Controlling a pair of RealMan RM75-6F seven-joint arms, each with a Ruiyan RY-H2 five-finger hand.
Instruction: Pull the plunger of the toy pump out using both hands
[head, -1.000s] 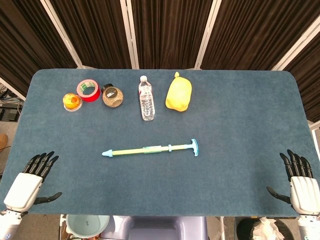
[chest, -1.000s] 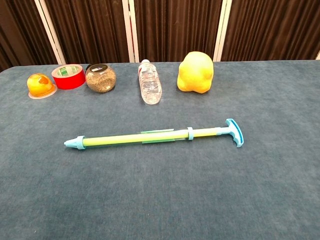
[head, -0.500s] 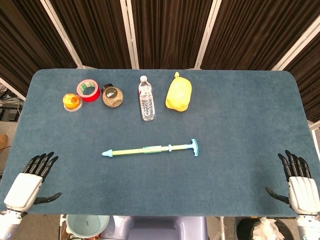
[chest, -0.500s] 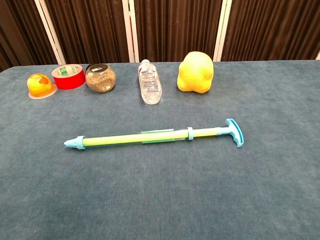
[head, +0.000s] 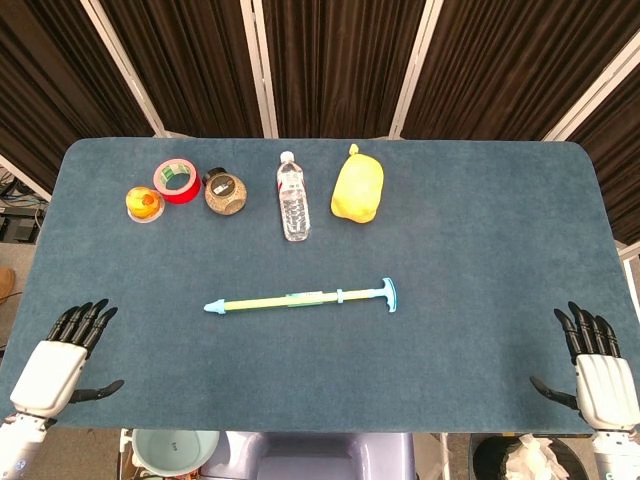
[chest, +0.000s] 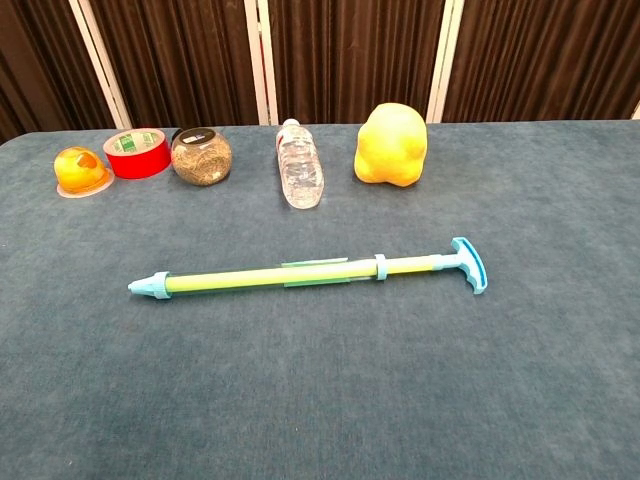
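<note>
Head view shows the toy pump (head: 300, 298) lying flat near the middle of the table (head: 480, 230), with its long axis running left to right. Its pale blue nozzle tip (head: 212, 307) points to the left and its blue T-shaped plunger handle (head: 389, 294) is at the right end. The yellow-green tube is between them, and a small blue collar sits on it not far from the handle. Only a short piece of the rod is visible between the collar and the handle, so the plunger is mostly inside the tube.

Both hands are at the near edge of the table, well apart from the pump. The left hand (head: 52, 362) is at the near left corner, with its dark fingers (head: 82, 322) stretched forward and spread, and the thumb out to the side; it holds nothing. The right hand (head: 597, 372) is at the near right corner in the same posture, fingers apart and straight, also empty. The chest view does not show the hands.

Along the far side of the table there is a row of other things: a small orange toy (head: 144, 203), a roll of red tape (head: 176, 180) just beside it, a round jar (head: 225, 191) with brown contents, a clear water bottle (head: 293, 197) lying on its side, and a soft yellow object (head: 358, 185). All of them are apart from the pump.
</note>
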